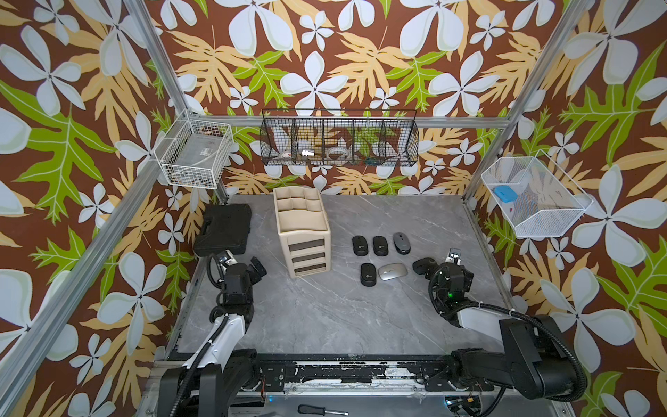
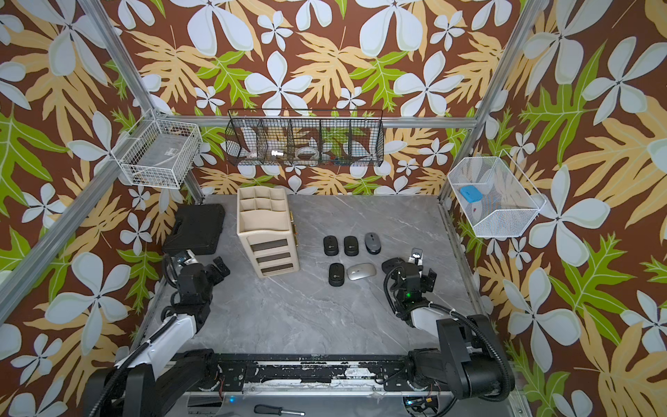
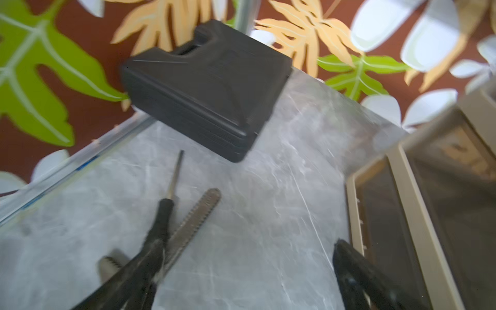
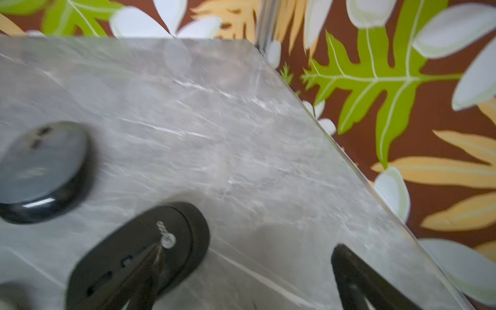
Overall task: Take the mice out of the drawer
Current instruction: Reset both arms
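Six mice [image 1: 380,245] were laid on the surface [image 1: 325,317]; left hand [image 3: 249,228] and right hand [image 4: 249,249] were spread wide, empty; only retreat was judged left

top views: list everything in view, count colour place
drawer unit: 1, beige, table middle
black mice: 4, black, table, right of drawer unit
grey mouse: 1, dark grey, among them
silver mouse: 1, silver, among them
case: 1, black, table's back corner
wire baskets: 3, one black, two white, on walls
screwdriver: 1, black handle, below front rail
table: 1, grey marble
left tool: 1, black, open, near case
right tool: 1, black, open, over one black mouse
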Robot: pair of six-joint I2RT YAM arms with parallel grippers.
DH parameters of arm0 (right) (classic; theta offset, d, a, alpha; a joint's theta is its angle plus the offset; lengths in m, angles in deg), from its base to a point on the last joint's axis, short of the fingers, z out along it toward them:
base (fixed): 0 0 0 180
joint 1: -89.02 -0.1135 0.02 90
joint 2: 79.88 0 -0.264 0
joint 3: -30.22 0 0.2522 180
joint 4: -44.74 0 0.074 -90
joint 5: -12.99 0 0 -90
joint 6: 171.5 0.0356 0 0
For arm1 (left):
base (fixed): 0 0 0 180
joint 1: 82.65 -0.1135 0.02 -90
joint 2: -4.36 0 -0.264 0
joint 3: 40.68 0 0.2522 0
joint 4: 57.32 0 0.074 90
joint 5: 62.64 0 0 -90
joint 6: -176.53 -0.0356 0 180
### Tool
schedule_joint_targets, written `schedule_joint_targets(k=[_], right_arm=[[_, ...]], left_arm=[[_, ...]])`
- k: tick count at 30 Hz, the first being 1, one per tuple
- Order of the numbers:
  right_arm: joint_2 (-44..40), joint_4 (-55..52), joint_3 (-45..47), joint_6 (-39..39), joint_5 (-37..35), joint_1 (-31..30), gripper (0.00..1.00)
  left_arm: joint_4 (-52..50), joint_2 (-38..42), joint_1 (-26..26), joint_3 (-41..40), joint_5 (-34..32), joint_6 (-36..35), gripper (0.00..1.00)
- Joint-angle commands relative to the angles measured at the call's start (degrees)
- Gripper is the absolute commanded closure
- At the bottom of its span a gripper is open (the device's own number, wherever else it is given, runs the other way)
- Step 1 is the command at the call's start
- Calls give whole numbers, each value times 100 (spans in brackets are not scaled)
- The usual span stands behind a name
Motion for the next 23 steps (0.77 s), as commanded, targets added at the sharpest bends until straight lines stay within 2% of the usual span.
schedule_joint_targets(k=[1, 2, 3, 7, 10, 12, 23], right_arm=[[327, 1483, 56, -575, 1028, 140, 0], [562, 1751, 82, -649, 1140, 141, 1], [716, 1943, 89, -569, 1165, 211, 1], [653, 1819, 91, -411, 1388, 399, 0], [656, 1846, 103, -417, 1387, 398, 0], [656, 1847, 116, -417, 1376, 389, 0], [660, 1842, 98, -426, 1374, 395, 0]], left_arm=[[2755, -328, 196, -387, -149, -723, 0], [3260, -551, 217, -510, -82, -803, 0], [3264, -708, 217, -487, -33, -800, 0], [4776, -1445, 283, -978, 578, -1100, 0], [5476, -1882, 287, -1067, 510, -1092, 0], [4608, -1721, 296, -765, 560, -1109, 0], [4654, -1828, 411, -692, 494, -1221, 0]])
